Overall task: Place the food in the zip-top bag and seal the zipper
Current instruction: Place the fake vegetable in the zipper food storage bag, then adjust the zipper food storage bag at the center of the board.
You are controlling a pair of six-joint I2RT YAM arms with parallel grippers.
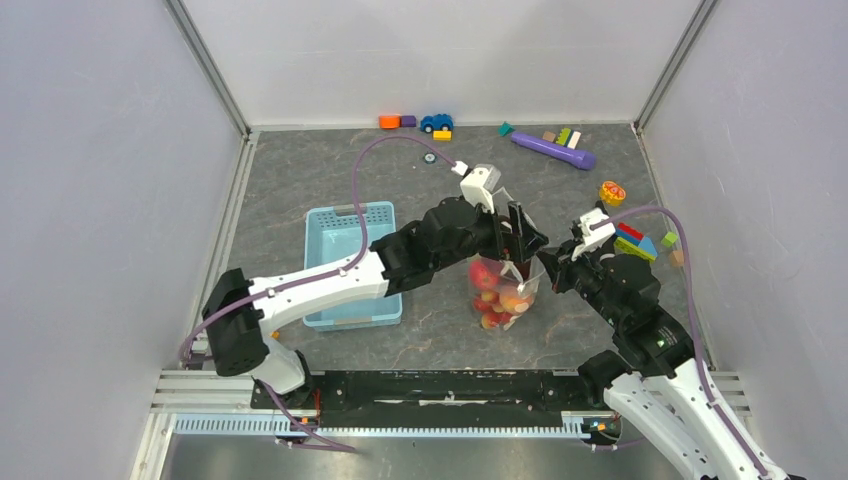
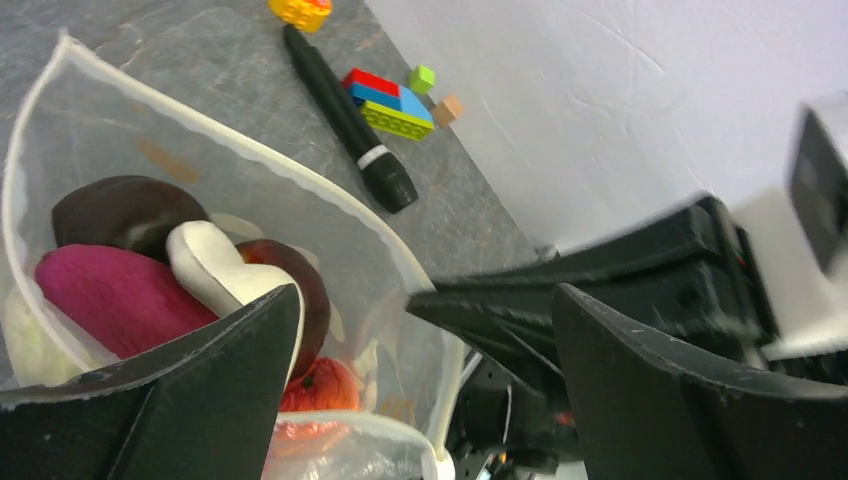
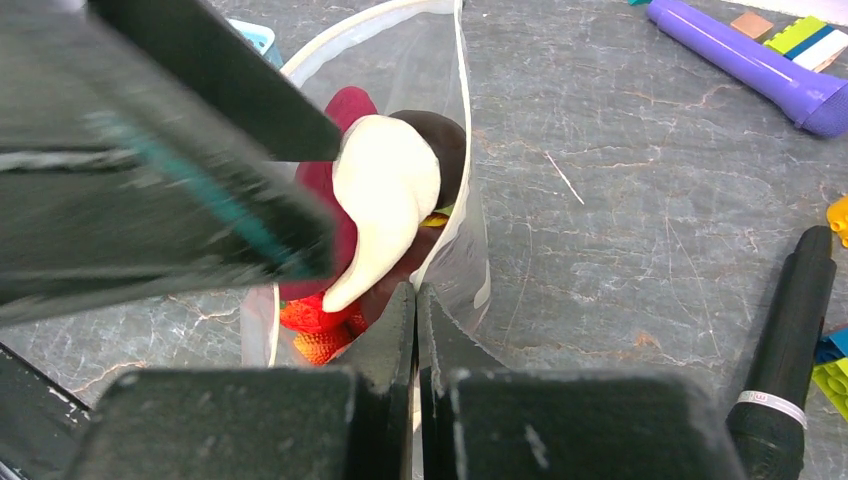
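The zip-top bag (image 1: pixel 532 290) is seen standing near the middle of the worktop (image 1: pixel 440 338), with the food (image 1: pixel 495 285) heaped inside it. Red and orange pieces lie low down, and a magenta piece (image 2: pixel 110 295) and a dark maroon one (image 2: pixel 125 210) lie uppermost. The mouth is spread wide, the two edges of the zipper (image 2: pixel 300 190) bowed apart. One edge is pinched by the right gripper (image 3: pixel 416 300), whose fingers are pressed together on the plastic. The left gripper (image 2: pixel 425 300) is spread wide over the mouth and nothing is held by it (whether a finger touches the bag's wall cannot be told). Left of the bag, a light blue basket (image 1: pixel 350 265) stands close by. Right of the bag, a black marker (image 2: pixel 350 120) and blocks (image 2: pixel 390 100) crowd the strip toward the wall. Beyond the bag, open worktop runs to the far edge, where a purple cylinder (image 1: pixel 553 150) lies.
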